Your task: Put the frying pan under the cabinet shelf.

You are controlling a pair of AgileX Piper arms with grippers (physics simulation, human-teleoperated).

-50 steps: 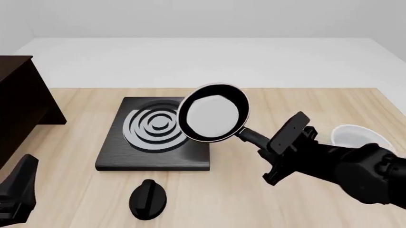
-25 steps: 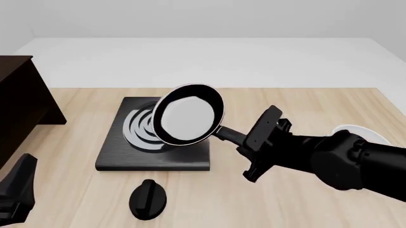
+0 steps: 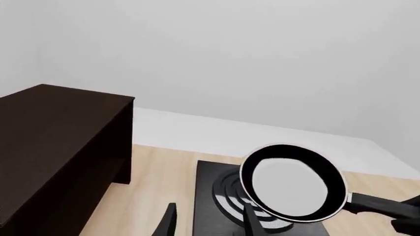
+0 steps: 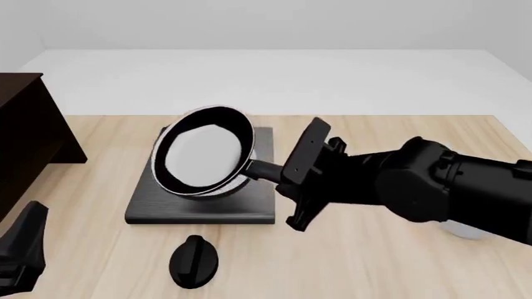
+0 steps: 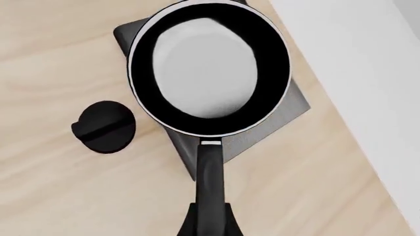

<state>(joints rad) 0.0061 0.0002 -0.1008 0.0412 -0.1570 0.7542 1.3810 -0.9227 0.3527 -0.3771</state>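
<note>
The frying pan (image 4: 202,153) hangs tilted in the air above the black slab, its pale grey inside facing the camera. My right gripper (image 4: 281,177) is shut on its slim black handle (image 5: 210,169), and the right wrist view looks down along that handle to the pan (image 5: 210,69). The dark brown cabinet shelf (image 4: 25,140) stands at the table's left edge, well left of the pan, and shows large in the left wrist view (image 3: 59,157). Low at the front left, my left gripper (image 4: 21,255) is open and empty (image 3: 206,226), with the pan (image 3: 292,182) ahead of it.
A black square slab with grey rings (image 4: 199,202) lies under the pan in mid-table. A black round knob (image 4: 194,261) lies in front of it, also in the right wrist view (image 5: 104,126). A sliver of a white bowl (image 4: 462,232) peeks out behind my right arm.
My right arm has carried the pan leftward, from the slab's right side to over its left half, toward the cabinet. The left arm has stayed put.
</note>
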